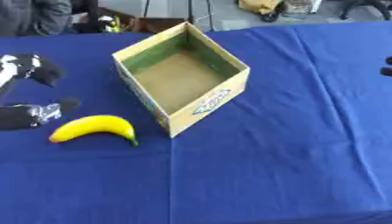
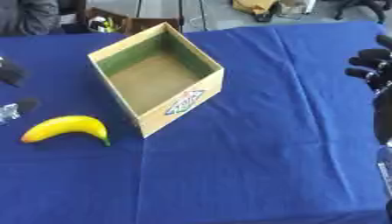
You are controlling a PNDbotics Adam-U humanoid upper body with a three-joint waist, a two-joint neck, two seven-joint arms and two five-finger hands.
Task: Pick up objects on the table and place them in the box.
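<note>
A yellow banana [image 1: 93, 127] lies on the blue tablecloth at the left, just left of the open cardboard box [image 1: 222, 99], whose inside holds nothing. My left hand [image 1: 30, 114] comes in from the left edge, open, with a thumb or finger tip close above the banana's left end and other fingers [image 1: 34, 68] spread higher up; it does not touch the fruit. My right hand [image 2: 373, 65] shows at the right edge, well away from the box, its fingers relaxed and holding nothing.
Blue cloth [image 1: 275, 166] covers the whole table, with wide bare room in front of and right of the box. Beyond the far edge sit a brown carton [image 1: 157, 22], a bag [image 1: 260, 5] and a seated person [image 1: 30, 15].
</note>
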